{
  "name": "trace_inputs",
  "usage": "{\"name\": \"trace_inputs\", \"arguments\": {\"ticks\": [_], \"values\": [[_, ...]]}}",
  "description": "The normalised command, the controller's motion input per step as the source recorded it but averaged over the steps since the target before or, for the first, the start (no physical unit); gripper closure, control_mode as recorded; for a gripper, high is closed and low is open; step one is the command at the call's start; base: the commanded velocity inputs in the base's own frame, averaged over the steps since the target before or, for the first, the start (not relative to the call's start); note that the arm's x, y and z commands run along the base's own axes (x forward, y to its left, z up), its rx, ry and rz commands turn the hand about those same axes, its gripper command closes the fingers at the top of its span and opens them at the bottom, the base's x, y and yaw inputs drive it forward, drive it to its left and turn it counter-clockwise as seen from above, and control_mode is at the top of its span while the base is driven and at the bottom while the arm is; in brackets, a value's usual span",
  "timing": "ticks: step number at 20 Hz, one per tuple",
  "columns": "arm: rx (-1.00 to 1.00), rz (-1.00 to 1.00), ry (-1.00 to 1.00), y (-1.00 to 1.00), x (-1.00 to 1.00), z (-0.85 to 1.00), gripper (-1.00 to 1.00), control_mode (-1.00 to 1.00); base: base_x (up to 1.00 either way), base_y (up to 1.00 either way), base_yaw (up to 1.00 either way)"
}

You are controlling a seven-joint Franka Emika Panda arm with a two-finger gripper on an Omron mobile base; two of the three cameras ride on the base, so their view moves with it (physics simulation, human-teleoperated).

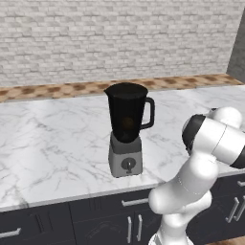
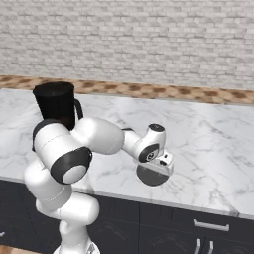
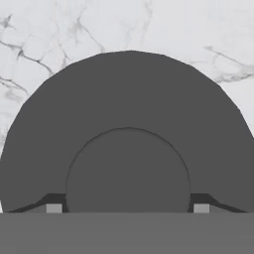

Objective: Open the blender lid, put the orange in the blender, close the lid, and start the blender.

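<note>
**Operator:** Marble counter (image 1: 52, 143) under a grey brick wall (image 1: 119, 38), dark cabinets (image 1: 95, 220) below. I have the blender (image 1: 126, 129) standing near the front edge, jar open at the top. Through the dark jar I can make out a faint orange-brown glow low down, which I take to be the orange (image 1: 128, 123), though I can't be sure.

**Observer:** And the lid?

**Operator:** I see the blender lid (image 3: 129, 124) right under my gripper (image 2: 159, 166), well off to the right of the blender. On the hand camera the fingertips (image 3: 53, 207) sit either side of the raised centre knob (image 3: 128, 168), set wide around it. Whether they are actually pinching it, I can't tell; the lid looks to be at or just above the marble.

**Observer:** So which step?

**Operator:** If that is the fruit inside, I judge I'm on closing the lid. Next calls for a firm grip on the knob, a lift, a carry left over the jar rim, and a level, centred set-down. Then the dial (image 1: 128, 164).
</note>
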Motion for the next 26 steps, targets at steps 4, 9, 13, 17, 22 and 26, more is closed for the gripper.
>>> {"name": "trace_inputs", "arguments": {"ticks": [4, 9, 13, 17, 22, 26], "values": [[0.0, 0.11, -0.18, 0.0, -0.02, 0.66, 1.0, -1.0, 0.0, 0.0, 0.0], [-0.02, 0.09, -0.19, 0.2, -0.16, 0.97, 1.0, -1.0, 0.0, 0.0, 0.0], [-0.1, 0.07, -0.09, 0.59, -0.08, 1.0, 1.0, -1.0, 0.0, 0.0, 0.0], [-0.1, 0.09, -0.06, 0.64, -0.02, 1.0, 1.0, -1.0, 0.0, 0.0, 0.0], [-0.09, 0.08, -0.09, 0.55, -0.1, 1.0, 1.0, -1.0, 0.0, 0.0, 0.0], [-0.04, 0.07, -0.09, 0.4, -0.22, 1.0, 1.0, -1.0, 0.0, 0.0, 0.0]]}}
